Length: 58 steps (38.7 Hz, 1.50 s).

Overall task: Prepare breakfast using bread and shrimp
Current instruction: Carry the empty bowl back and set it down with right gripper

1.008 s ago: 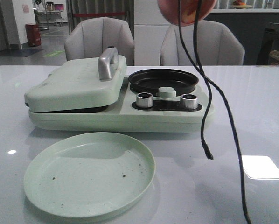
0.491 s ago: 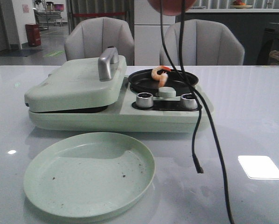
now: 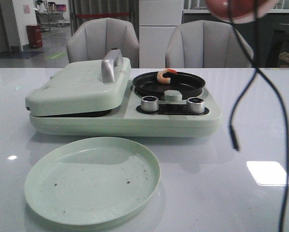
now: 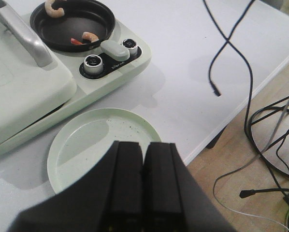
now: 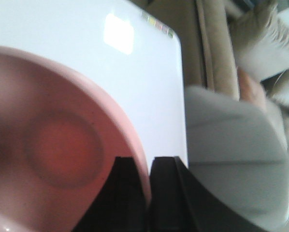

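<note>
The white worktop (image 3: 260, 121) carried everything, and the biggest thing on it was the pale green breakfast maker (image 3: 120, 104), its grill lid (image 3: 77, 84) shut so that I could not see whether the bread lay beneath it. Just in front of the machine sat the empty green plate (image 3: 92, 180), speckled with a few crumbs. At the machine's right end was the small black pan (image 3: 169, 84), and the shrimp (image 3: 165, 74) lay in it near the far rim; my left wrist view showed two curled pieces in that pan, one by the rim (image 4: 53, 7) and one nearer the knobs (image 4: 90, 36).

My right fingers (image 5: 149, 179) were pinched on the rim of a pink bowl (image 5: 52, 159), held high above the worktop. My left fingers (image 4: 143, 183) were pressed together with nothing between them, hovering over the plate's near edge.

I judged the shrimp step done, with the bowl emptied. The next move called for setting the bowl down well aside, clear of the dangling cable (image 3: 234, 135), then tending the grill lid.
</note>
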### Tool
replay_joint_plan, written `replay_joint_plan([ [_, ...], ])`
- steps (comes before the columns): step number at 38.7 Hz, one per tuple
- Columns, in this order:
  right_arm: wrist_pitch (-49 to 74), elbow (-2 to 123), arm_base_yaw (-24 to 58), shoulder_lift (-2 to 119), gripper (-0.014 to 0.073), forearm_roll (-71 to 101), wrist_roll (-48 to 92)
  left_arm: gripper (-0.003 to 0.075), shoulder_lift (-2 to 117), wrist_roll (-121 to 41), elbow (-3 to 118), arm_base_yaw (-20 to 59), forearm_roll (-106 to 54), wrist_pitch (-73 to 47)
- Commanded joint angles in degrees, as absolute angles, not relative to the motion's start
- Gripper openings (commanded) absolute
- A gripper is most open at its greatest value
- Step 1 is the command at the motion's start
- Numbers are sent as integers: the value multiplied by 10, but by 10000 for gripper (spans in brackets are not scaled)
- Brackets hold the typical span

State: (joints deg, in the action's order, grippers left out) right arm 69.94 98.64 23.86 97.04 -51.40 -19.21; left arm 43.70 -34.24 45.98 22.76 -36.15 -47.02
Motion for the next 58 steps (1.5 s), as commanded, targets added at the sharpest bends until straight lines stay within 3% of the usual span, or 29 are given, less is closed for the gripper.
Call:
replay_joint_plan([
  [1, 653, 898, 166, 875, 43, -457, -166, 99, 434, -343, 476, 232, -384, -438],
  [6, 546, 740, 20, 804, 43, -265, -131, 99, 434, -343, 476, 232, -384, -438],
  [10, 472, 649, -101, 808, 43, -104, -67, 99, 434, -343, 476, 232, -384, -438],
  [14, 399, 582, -167, 832, 43, 68, 28, 99, 434, -343, 476, 232, -384, -438],
  [21, 395, 575, -164, 911, 79, 147, 102, 99, 434, -343, 476, 232, -384, -438],
  [27, 382, 576, -164, 918, 416, 147, 102, 99, 434, -343, 476, 232, -384, -438],
  [29, 379, 576, -164, 918, 465, 147, 102, 99, 434, -343, 476, 232, -384, -438],
  [42, 384, 577, -148, 833, 463, 144, 102, 100, 434, -343, 476, 232, -384, -438],
  [58, 457, 576, 33, 652, 463, 80, 81, 99, 434, -343, 476, 232, -384, -438],
])
